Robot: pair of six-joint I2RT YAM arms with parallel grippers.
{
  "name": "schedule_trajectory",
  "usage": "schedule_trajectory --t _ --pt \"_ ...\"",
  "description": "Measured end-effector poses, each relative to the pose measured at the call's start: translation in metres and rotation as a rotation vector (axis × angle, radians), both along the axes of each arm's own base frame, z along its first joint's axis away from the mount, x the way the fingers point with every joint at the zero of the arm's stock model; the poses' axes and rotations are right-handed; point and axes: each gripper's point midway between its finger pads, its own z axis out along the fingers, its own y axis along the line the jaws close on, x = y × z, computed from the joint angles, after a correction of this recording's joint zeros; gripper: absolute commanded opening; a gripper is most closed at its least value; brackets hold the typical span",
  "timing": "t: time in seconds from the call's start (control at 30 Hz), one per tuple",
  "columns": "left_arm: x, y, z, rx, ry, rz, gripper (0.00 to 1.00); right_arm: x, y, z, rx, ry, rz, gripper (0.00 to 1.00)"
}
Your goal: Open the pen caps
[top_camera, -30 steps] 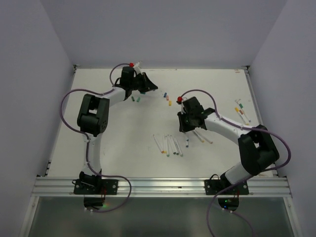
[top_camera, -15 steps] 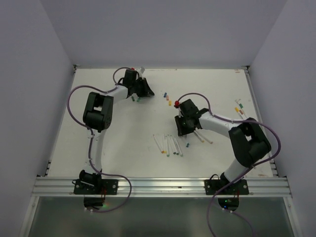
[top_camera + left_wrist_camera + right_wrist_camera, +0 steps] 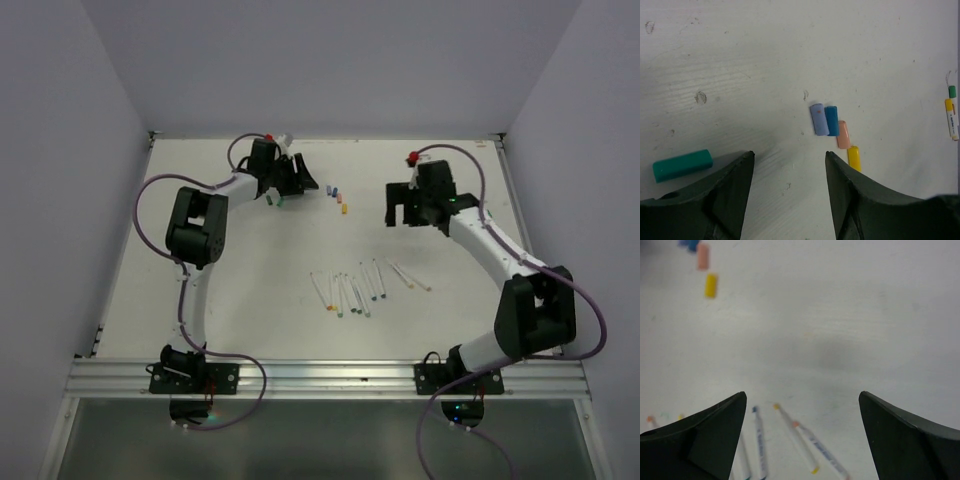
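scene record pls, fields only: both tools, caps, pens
left tool: open, nothing between its fingers
right tool: open wide, nothing held
loose caps: four lying close together in a line, lilac, blue, pink, yellow, just ahead of the left tool
green cap: lying next to a darker green one, apart from the four, beside one finger of the left tool
pens: lying flat in a loose row mid-table, none held
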Motion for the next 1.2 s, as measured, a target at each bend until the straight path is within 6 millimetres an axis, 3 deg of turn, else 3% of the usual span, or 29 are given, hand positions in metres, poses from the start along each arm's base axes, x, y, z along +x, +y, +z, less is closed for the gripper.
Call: schedule_trajectory --t 0.1,0.17,0.23,0.3,0.43,0.53,0.67,0.77,1.2 --pt "-0.001 0.001 0.001 0.001 0.0 0.001 0.63 0.028 -0.085 0.03 -0.018 -0.114 -0.207 0.93" --pt "-0.003 0.002 0.001 -0.001 -0.002 0.003 0.63 0.038 -0.142 0.037 -0.086 -0.161 -0.329 0.93" --pt "-0.007 0.004 0.003 -0.006 -0.007 0.003 0.63 0.043 -0.181 0.031 -0.17 -0.165 -0.399 0.92" --pt "-0.01 0.004 0.008 -0.023 -0.022 -0.001 0.63 0.048 -0.206 0.012 -0.245 -0.133 -0.42 0.87" --pt "-0.019 0.001 0.021 -0.073 -0.054 -0.017 0.63 0.048 -0.224 -0.045 -0.316 -0.001 -0.375 0.78" --pt "-0.023 -0.002 0.038 -0.108 -0.092 -0.033 0.64 0.042 -0.235 -0.065 -0.302 0.046 -0.377 0.74" --pt "-0.024 -0.005 0.061 -0.144 -0.146 -0.052 0.64 0.043 -0.264 -0.064 -0.283 0.017 -0.435 0.74" --pt "-0.023 -0.007 0.073 -0.162 -0.177 -0.062 0.64 0.043 -0.275 -0.066 -0.279 -0.005 -0.445 0.72" --pt "-0.027 -0.009 0.073 -0.182 -0.182 -0.073 0.64 0.031 -0.268 -0.089 -0.252 0.028 -0.403 0.71"
